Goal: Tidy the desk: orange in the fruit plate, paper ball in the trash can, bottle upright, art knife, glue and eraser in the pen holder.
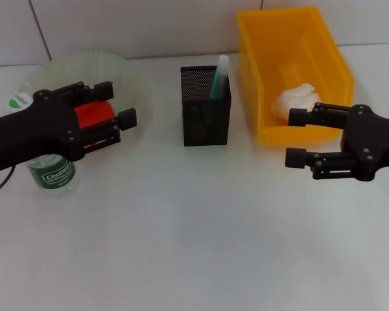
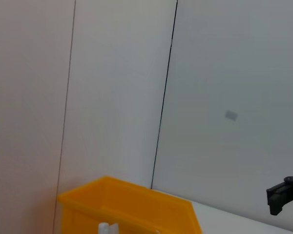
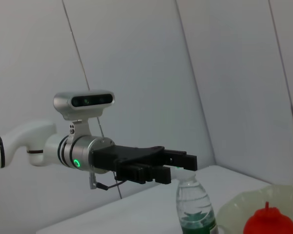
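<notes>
By the plate (image 1: 133, 78): bottle (image 1: 50, 173) upright

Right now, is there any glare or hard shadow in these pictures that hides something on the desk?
Head view: soft, even light; only faint shadows on the desk by the pen holder and trash can, no glare. Left wrist view: evenly lit wall, no shadow. Right wrist view: soft light; the left gripper and bottle are unshadowed.
</notes>
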{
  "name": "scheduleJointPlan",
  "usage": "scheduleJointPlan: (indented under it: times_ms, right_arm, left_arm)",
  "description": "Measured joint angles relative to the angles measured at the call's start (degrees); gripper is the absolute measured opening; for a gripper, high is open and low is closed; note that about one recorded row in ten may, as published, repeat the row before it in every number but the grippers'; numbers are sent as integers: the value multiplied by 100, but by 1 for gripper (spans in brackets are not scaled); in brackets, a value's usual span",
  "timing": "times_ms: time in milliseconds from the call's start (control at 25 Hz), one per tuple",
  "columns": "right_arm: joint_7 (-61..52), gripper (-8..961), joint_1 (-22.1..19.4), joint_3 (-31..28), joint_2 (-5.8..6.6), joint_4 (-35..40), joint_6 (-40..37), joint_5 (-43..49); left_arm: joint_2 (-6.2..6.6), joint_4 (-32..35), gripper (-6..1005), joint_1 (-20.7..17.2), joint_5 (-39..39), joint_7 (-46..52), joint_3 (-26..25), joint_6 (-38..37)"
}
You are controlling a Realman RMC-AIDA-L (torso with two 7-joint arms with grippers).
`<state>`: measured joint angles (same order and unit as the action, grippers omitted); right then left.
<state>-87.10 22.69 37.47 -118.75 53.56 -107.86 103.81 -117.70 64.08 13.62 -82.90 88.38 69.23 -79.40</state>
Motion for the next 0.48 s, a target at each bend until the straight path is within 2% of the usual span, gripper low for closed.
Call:
scheduleJointPlan:
  times_ms: [480]
  right_arm:
    - [53, 832, 130, 62, -24, -88, 128, 173]
  left_arm:
    - [2, -3, 667, -195, -29, -55, -76, -317]
